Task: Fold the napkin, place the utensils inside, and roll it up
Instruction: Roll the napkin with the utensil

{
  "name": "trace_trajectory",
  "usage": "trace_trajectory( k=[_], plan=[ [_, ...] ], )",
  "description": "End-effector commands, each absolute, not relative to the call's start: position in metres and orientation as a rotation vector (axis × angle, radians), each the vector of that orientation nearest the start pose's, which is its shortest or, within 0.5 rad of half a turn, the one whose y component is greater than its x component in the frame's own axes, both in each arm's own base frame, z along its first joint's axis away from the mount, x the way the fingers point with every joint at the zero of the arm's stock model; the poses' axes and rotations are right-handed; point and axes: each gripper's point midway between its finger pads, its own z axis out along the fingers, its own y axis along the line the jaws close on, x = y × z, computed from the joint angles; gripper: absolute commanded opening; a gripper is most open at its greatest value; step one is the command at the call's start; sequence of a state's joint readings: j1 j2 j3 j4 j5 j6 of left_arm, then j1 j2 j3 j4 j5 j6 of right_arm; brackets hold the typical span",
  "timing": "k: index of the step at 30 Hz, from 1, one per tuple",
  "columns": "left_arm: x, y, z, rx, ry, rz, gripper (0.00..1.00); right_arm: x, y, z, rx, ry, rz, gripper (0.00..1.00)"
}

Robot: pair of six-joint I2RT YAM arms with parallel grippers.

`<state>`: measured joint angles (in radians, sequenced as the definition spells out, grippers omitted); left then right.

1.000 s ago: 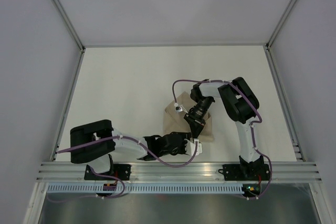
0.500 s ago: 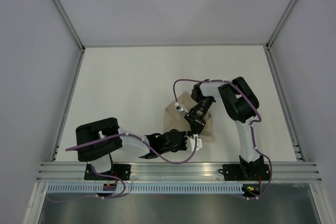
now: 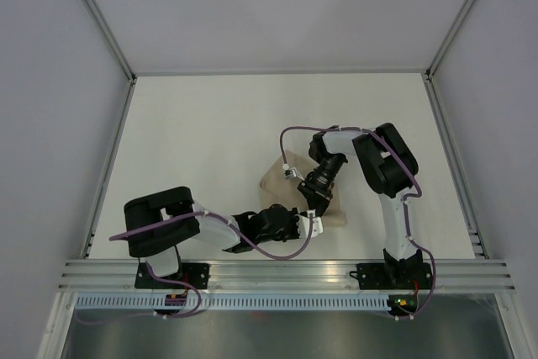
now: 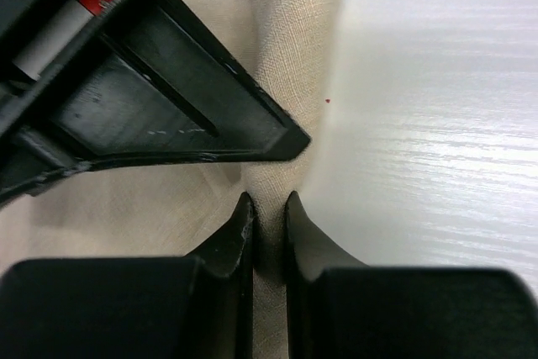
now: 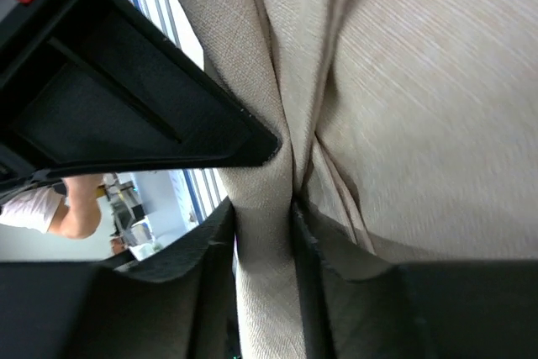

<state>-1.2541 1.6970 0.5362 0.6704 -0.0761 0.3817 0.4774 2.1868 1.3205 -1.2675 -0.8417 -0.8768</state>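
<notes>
The beige napkin (image 3: 277, 181) lies bunched on the white table near the front middle, mostly hidden under both grippers. My left gripper (image 3: 304, 226) is shut on a raised fold of the napkin (image 4: 290, 65) at its near edge. My right gripper (image 3: 316, 204) is opening around the same rolled fold of cloth (image 5: 261, 233), close to the left one. The other gripper's black body (image 4: 160, 98) fills the upper left of each wrist view. The utensils are hidden.
The white table (image 3: 210, 132) is bordered by aluminium rails (image 3: 109, 166) on the left, right and back, and by a slotted rail (image 3: 286, 271) at the front where the arm bases stand.
Both grippers have moved only a little, and the napkin has kept about the same bunched shape between them. The left arm's elbow has shifted slightly right.
</notes>
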Motion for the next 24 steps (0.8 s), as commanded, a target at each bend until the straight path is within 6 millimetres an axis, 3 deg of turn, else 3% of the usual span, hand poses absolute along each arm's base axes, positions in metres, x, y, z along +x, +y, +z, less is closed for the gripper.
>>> trace_trajectory(
  k=[1,3,9,15,24],
  plan=[
    [0.115,-0.362,-0.018,1.560,1.636,-0.652,0.02,0.212,0.205,-0.008,-1.782,2.443,1.216,0.42],
    [0.113,-0.362,-0.019,1.560,1.653,-0.669,0.02,0.219,0.208,0.009,-1.751,2.392,1.217,0.48],
    [0.116,-0.361,-0.018,1.455,1.710,-0.726,0.02,0.252,0.209,0.067,-1.600,2.208,1.219,0.54],
    [0.122,-0.353,-0.018,1.259,1.801,-0.775,0.02,0.277,0.186,0.100,-1.533,2.041,1.074,0.55],
    [0.114,-0.342,-0.032,1.051,1.958,-0.873,0.02,0.243,0.172,0.103,-1.659,1.792,0.872,0.63]
  ],
)
